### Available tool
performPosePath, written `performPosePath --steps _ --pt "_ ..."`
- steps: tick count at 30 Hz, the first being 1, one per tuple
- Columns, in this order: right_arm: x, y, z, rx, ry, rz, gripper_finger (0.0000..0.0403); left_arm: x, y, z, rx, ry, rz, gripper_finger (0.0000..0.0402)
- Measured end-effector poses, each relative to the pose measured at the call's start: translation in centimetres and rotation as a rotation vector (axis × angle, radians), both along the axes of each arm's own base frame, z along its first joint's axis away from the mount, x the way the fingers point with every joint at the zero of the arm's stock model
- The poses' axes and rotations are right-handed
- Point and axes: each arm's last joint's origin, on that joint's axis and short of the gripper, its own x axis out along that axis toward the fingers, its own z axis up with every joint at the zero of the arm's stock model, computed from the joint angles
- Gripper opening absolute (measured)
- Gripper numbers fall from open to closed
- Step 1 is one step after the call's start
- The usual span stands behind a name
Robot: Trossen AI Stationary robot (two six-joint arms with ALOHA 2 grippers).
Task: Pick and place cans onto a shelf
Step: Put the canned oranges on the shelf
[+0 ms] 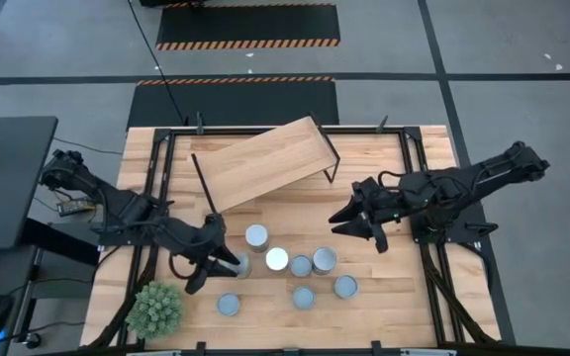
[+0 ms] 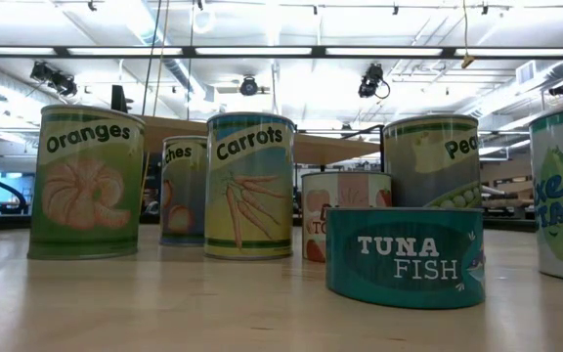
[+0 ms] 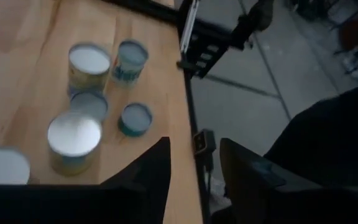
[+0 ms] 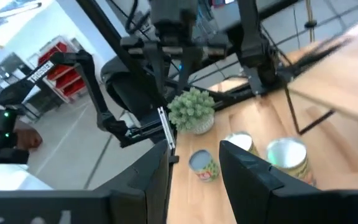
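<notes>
Several cans stand upright on the wooden table (image 1: 394, 297), in front of the tilted light-wood shelf (image 1: 265, 158) on thin black legs. They include cans at the middle (image 1: 277, 259), toward the right (image 1: 345, 287) and near the front (image 1: 229, 305). The low view shows labelled cans such as Oranges (image 2: 86, 181), Carrots (image 2: 250, 186) and a flat Tuna Fish tin (image 2: 406, 256). My left gripper (image 1: 221, 259) (image 3: 194, 180) is open and empty beside the leftmost can (image 1: 239, 265). My right gripper (image 1: 356, 229) (image 4: 194, 180) is open and empty above the table, right of the cans.
A spiky green plant (image 1: 156, 309) stands at the table's near left corner and also shows in the right wrist view (image 4: 191, 109). Black frame rails run along the table's sides. The shelf's black leg (image 1: 204, 183) reaches down near my left arm.
</notes>
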Motion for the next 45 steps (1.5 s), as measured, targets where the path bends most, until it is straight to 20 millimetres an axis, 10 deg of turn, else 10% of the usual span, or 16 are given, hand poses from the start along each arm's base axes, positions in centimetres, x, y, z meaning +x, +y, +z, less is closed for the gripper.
performPosePath --steps 26,45 --pt "-0.4 -0.3 -0.6 -0.19 0.207 -0.125 0.0151 -1.3 -0.5 -5.4 0.275 0.466 0.144 0.0141" --pt "-0.4 -0.4 -0.6 -0.217 0.203 -0.134 0.0151 0.4 2.3 -10.0 -0.032 0.635 0.452 0.0141"
